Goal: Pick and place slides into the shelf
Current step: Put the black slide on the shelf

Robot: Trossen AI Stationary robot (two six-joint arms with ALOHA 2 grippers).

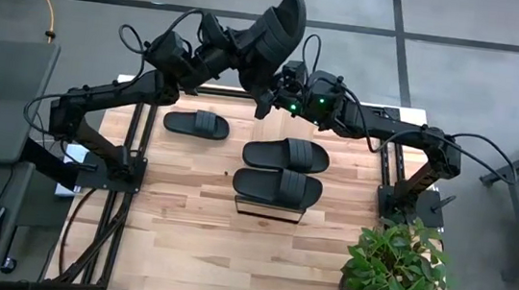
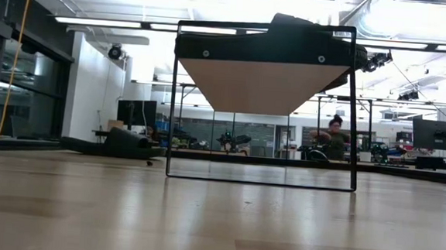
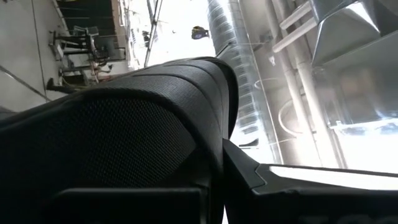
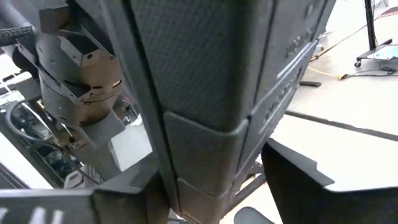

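1. Raised above the far edge of the surface: one matte black slide sandal (image 1: 277, 26) with a wide ribbed strap, tilted steeply and clamped in the left pincer (image 1: 234, 48), which is shut tight on it.
2. At the raised sandal's lower end: the right pincer (image 1: 279, 97), fingers (image 4: 298, 177) spread either side of the sole, one plainly clear of it. No second grip yet.
3. Near the middle of the pale wooden surface (image 1: 182, 234): the long narrow shelf (image 2: 264, 85) of light wood plank and thin black metal frame, with a second slide (image 1: 277, 186) lying flat on top.
4. Just beyond the second slide, also on the shelf: a third slide (image 1: 286, 154). Farther toward the left arm's side, flat on the surface: a fourth slide (image 1: 197, 124).
5. Probably light and foam-like, springy rather than stiff, and likely to bend along its length if held by one end. Matte, textured skin, so little slip expected.
6. Best hold, judged from shape: across the sole's two side edges near the strap, where the sandal looks stiffest, or on the strap itself.
7. Main risk: droop or twist during a hand-over, then a crooked landing on so narrow a plank.
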